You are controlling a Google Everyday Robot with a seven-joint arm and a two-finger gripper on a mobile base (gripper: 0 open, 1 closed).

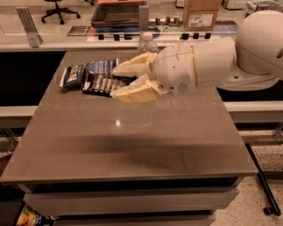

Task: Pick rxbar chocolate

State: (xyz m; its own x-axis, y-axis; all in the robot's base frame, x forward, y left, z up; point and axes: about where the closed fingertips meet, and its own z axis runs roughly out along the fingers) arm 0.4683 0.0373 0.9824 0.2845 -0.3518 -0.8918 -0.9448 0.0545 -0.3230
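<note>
The rxbar chocolate [98,84], a flat black bar with rows of white lettering, sits between the cream fingers of my gripper [116,83]. The gripper is shut on the bar's right end and holds it roughly level above the brown table [132,145], over its back left part. The white arm reaches in from the right. The bar's left end overlaps the blue-and-white snack bag [77,73] in this view.
A clear water bottle [146,42] stands at the table's back edge, partly hidden behind the gripper. Beyond the table are a counter with trays and a cardboard box [201,13]. The table's front edge is near the bottom of the view.
</note>
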